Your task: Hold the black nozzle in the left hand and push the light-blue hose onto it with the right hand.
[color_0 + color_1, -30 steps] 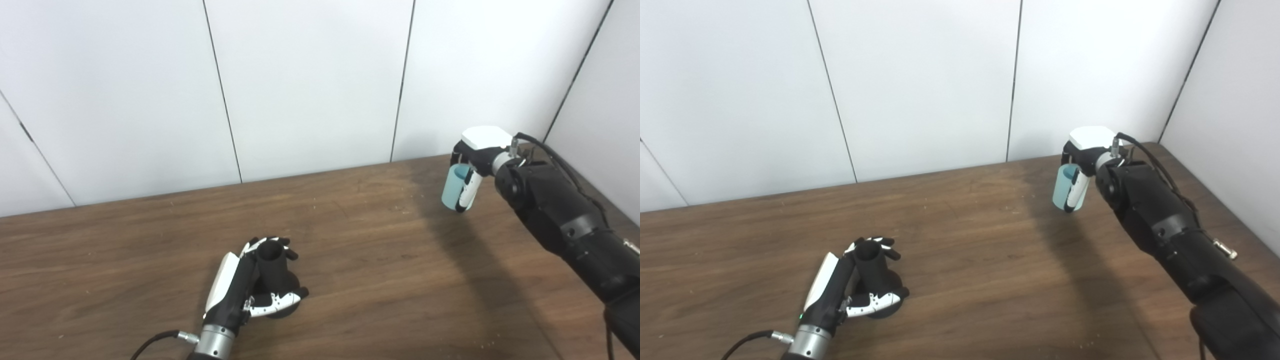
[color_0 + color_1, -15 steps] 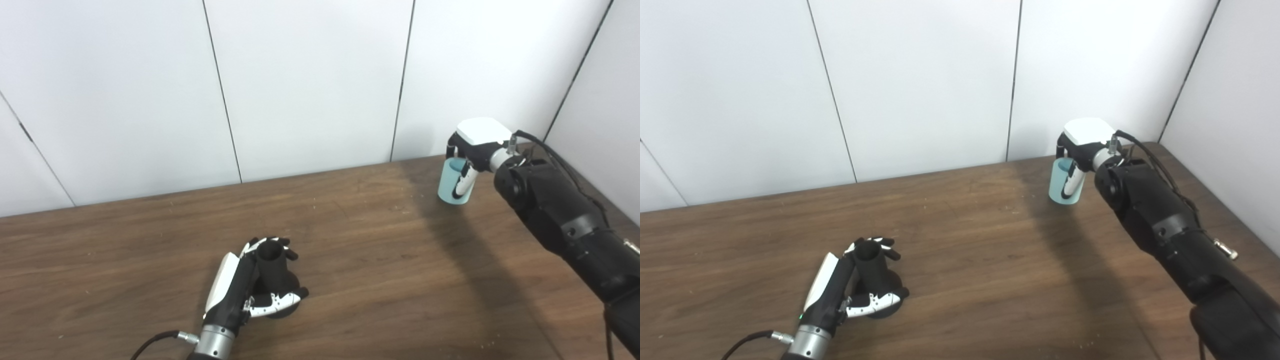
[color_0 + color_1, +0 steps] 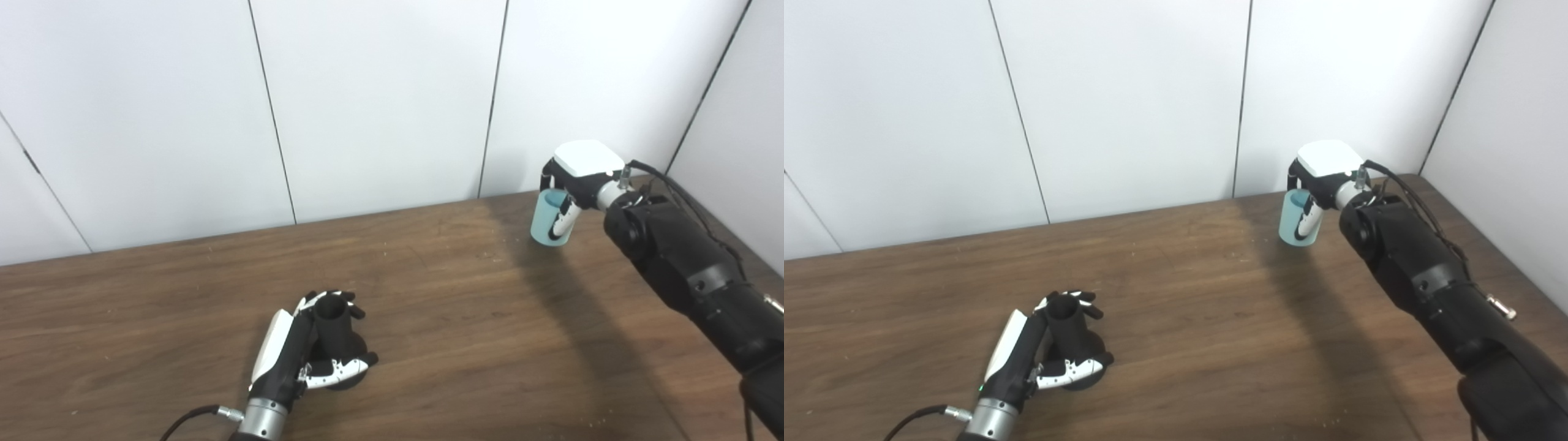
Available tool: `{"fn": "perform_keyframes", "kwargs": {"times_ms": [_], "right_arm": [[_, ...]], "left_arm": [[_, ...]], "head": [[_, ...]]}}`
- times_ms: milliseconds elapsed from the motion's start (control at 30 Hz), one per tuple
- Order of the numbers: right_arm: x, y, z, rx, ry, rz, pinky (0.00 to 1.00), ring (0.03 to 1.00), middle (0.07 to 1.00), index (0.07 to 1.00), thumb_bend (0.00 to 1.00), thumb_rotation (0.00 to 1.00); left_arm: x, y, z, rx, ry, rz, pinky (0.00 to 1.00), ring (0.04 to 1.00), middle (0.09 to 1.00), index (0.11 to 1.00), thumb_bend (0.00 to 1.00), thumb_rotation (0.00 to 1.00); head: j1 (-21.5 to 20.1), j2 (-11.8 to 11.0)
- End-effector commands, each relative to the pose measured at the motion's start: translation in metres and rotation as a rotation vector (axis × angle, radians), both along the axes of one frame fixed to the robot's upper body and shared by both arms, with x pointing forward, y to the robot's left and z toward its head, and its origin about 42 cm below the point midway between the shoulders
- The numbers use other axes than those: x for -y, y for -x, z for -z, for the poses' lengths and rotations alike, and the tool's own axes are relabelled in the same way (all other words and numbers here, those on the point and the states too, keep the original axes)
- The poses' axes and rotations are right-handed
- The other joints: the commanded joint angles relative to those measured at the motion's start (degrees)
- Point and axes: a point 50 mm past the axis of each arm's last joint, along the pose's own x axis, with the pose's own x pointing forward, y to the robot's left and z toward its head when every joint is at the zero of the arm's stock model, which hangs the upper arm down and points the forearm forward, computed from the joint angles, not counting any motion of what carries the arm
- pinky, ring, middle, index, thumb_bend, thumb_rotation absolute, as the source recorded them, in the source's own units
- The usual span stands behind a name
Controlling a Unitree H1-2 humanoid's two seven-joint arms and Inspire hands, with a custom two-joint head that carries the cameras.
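The black nozzle stands upright on the wooden table, near the front left, its open end facing up. My left hand is wrapped around it, fingers closed on its tube and thumb across its wide base. At the far right, my right hand holds the light-blue hose, a short pale cylinder, lifted off the table near the back wall. The hose hangs roughly upright, its open top showing. A wide stretch of table separates it from the nozzle.
White wall panels close off the back, and another panel stands on the right. My right forearm stretches along the table's right side with a cable on it. A cable trails from my left wrist.
My right hand has risen and shifted left with the hose, which turned from tilted to more upright. The left hand and nozzle have not moved.
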Motion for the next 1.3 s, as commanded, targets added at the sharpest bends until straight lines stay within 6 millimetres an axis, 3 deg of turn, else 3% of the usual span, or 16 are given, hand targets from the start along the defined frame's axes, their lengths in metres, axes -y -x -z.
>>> {"fn": "perform_keyframes", "kwargs": {"times_ms": [0,300,367,433,700,767,833,1033,1067,1267], "right_arm": [[0.004,-0.005,-0.036,0.079,-0.001,-0.008,0.10,0.197,0.467,0.483,0.53,0.00],[0.003,-0.004,-0.038,0.075,-0.002,-0.013,0.08,0.173,0.469,0.482,0.53,0.00],[-0.024,0.005,-0.069,0.093,0.000,-0.092,0.11,0.197,0.470,0.483,0.53,0.00],[-0.035,0.011,-0.082,0.095,0.002,-0.124,0.13,0.217,0.471,0.483,0.53,0.00],[-0.036,0.013,-0.083,0.085,0.001,-0.119,0.13,0.223,0.471,0.484,0.53,0.00],[-0.080,0.034,-0.104,0.125,-0.035,-0.285,0.17,0.254,0.435,0.497,0.53,0.00],[-0.107,0.055,-0.118,0.148,-0.050,-0.406,0.20,0.279,0.410,0.510,0.52,0.00],[-0.110,0.060,-0.121,0.140,-0.054,-0.420,0.21,0.288,0.401,0.515,0.52,0.00],[-0.118,0.067,-0.127,0.155,-0.065,-0.472,0.21,0.288,0.401,0.515,0.52,0.00],[-0.128,0.078,-0.135,0.177,-0.081,-0.555,0.19,0.285,0.409,0.519,0.52,0.00]], "left_arm": [[-0.020,0.037,0.058,-0.173,-0.076,-0.031,1.00,0.880,0.780,0.488,0.51,0.07],[-0.019,0.038,0.058,-0.174,-0.075,-0.031,1.00,0.880,0.780,0.488,0.51,0.07],[-0.014,0.038,0.057,-0.174,-0.075,-0.026,1.00,0.877,0.779,0.488,0.51,0.07],[-0.012,0.039,0.057,-0.174,-0.075,-0.024,1.00,0.875,0.779,0.488,0.51,0.07],[-0.012,0.039,0.057,-0.173,-0.076,-0.025,1.00,0.874,0.778,0.488,0.51,0.07],[-0.006,0.039,0.056,-0.179,-0.068,-0.027,1.00,0.873,0.779,0.488,0.51,0.07],[0.000,0.039,0.054,-0.183,-0.061,-0.030,1.00,0.877,0.779,0.488,0.51,0.07],[0.001,0.039,0.053,-0.185,-0.061,-0.031,1.00,0.879,0.779,0.488,0.51,0.07],[0.007,0.039,0.051,-0.192,-0.055,-0.031,1.00,0.879,0.779,0.488,0.51,0.07],[0.017,0.039,0.049,-0.203,-0.046,-0.031,1.00,0.876,0.777,0.488,0.51,0.07]], "head": [[0.18,0.22],[0.18,0.22],[1.45,0.53],[1.45,0.53],[1.45,0.53],[4.10,1.48],[4.29,1.57],[4.66,1.74],[8.15,3.10],[8.15,3.10]]}}
